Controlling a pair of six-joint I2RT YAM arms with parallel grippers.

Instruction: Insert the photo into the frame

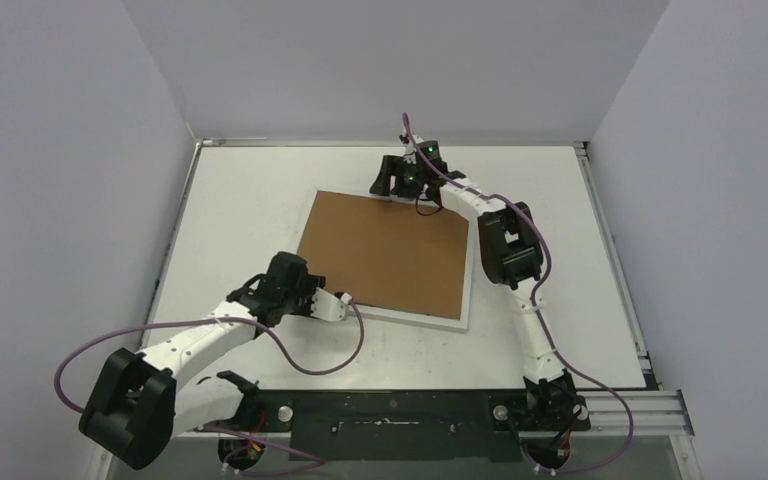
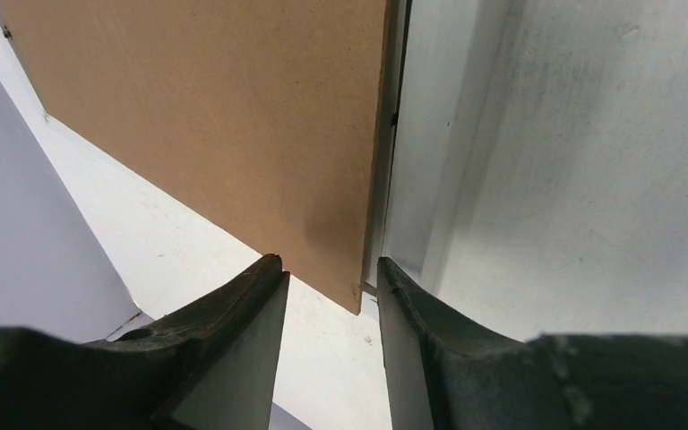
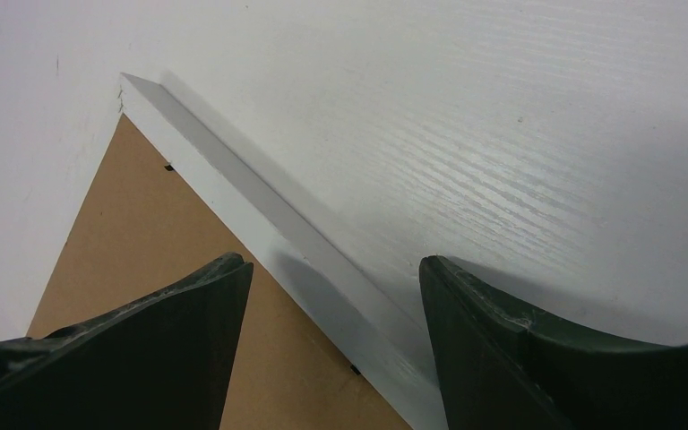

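Left fingers (image 2: 233, 327) sit slightly spread, gripping nothing, with the near corner of the brown backing board (image 2: 206, 107) showing between them. Right fingers (image 3: 170, 340) gape wide over the frame (image 3: 260, 202) rail partway along the far side. Board rests in the frame, flat on the bench (image 1: 250, 200). Photo's out of sight, maybe underneath. Best play: press the corners evenly, keep the board flush, no levering.
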